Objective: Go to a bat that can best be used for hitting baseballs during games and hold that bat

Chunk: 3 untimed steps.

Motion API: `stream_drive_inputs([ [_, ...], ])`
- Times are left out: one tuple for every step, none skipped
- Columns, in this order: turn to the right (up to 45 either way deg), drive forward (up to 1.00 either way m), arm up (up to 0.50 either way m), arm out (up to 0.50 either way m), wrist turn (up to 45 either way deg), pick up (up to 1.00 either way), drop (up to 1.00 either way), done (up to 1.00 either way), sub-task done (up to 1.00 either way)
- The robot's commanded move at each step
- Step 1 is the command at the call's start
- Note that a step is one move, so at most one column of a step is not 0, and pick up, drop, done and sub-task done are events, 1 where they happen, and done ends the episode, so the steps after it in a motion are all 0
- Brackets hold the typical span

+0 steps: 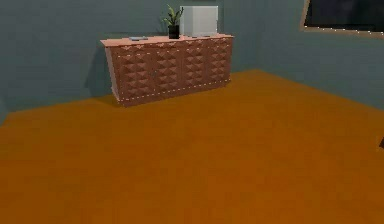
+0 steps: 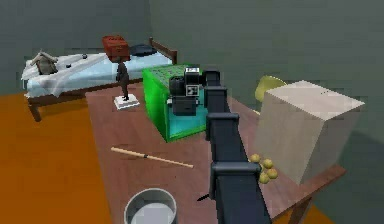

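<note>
On the table (image 2: pixel 105 120), slim wooden bat (image 2: pixel 150 157) beside green box (image 2: pixel 158 100); fingers (image 2: pixel 181 98) before it, spread and load unclear.

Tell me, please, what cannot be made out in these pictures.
Claw, arm side view: with the green box behind it, whether it holds anything.
Grey bowl, arm side view: cut by the bottom edge.
Dark framed panel, forward view: cut by the top edge.

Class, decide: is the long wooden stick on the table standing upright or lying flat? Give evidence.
Lying flat: the wooden stick rests lengthwise on the tabletop near the green box.
</note>
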Motion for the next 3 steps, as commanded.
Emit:
stream_drive_inputs([
  [0.0,0.0,0.0,0.0,9.0,0.0,0.0,0.0,0.0],
  [0.0,0.0,-0.3,0.0,0.0,0.0,0.0,0.0,0.0],
  [0.0,0.0,0.0,0.0,0.0,1.0,0.0,0.0,0.0],
])
